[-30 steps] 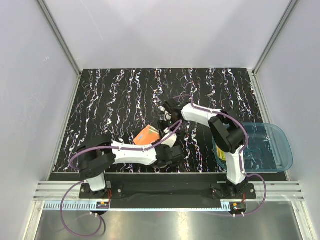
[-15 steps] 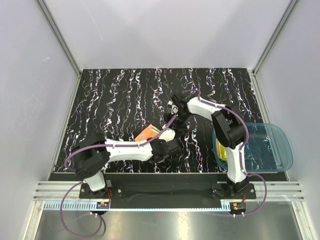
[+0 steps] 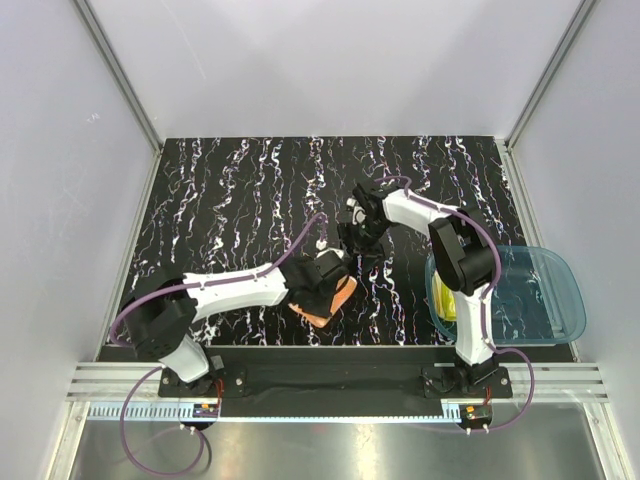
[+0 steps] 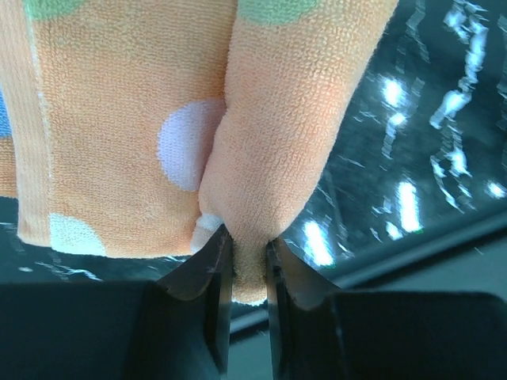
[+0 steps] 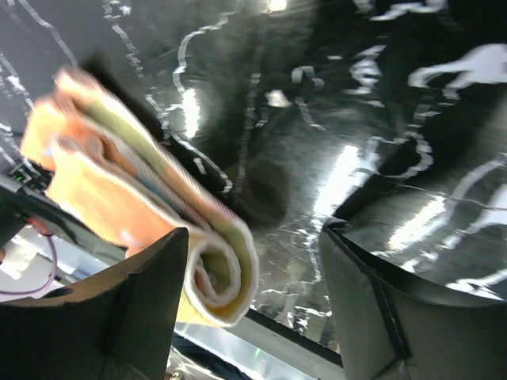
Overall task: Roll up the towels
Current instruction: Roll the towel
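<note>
Left wrist view: left hand [image 4: 242, 257] pinches the rolled orange polka-dot towel [image 4: 261, 127]; right hand [image 5: 253, 317] gapes empty. Next, probably keep working it on the tabletop.

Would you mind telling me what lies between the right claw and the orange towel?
Only bare dark marbled tabletop, clearest from the top view: the open right claw hovers apart from the orange towel, held by the left claw.
</note>
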